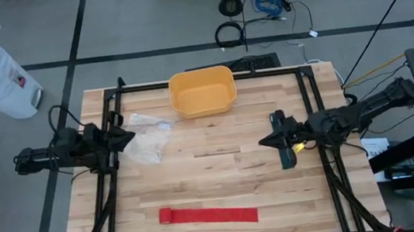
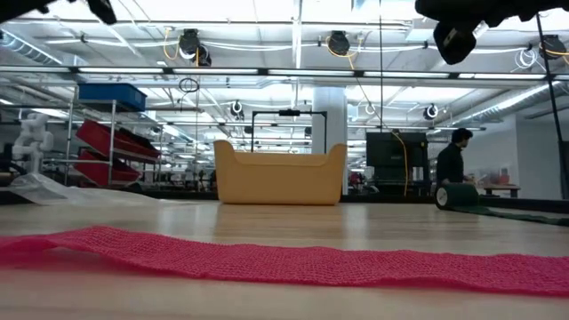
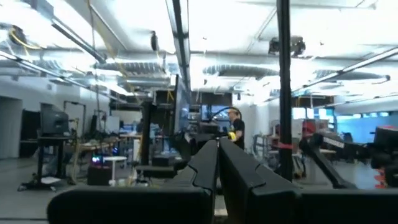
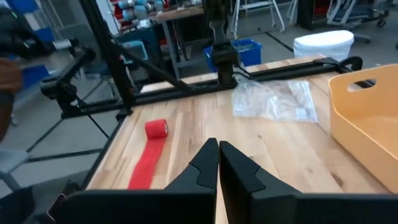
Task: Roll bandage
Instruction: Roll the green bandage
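Note:
A red bandage lies flat along the table's near side, with a small rolled end at its left; it also shows in the right wrist view and stretches across the low view. My left gripper hangs shut at the table's left edge, pointing up into the room. My right gripper is shut above the table's right half, far from the bandage.
A yellow bin stands at the table's far middle. A clear plastic bag lies at the far left, beside my left gripper. Black frame rails run along both sides. Bare wood lies between the bin and the bandage.

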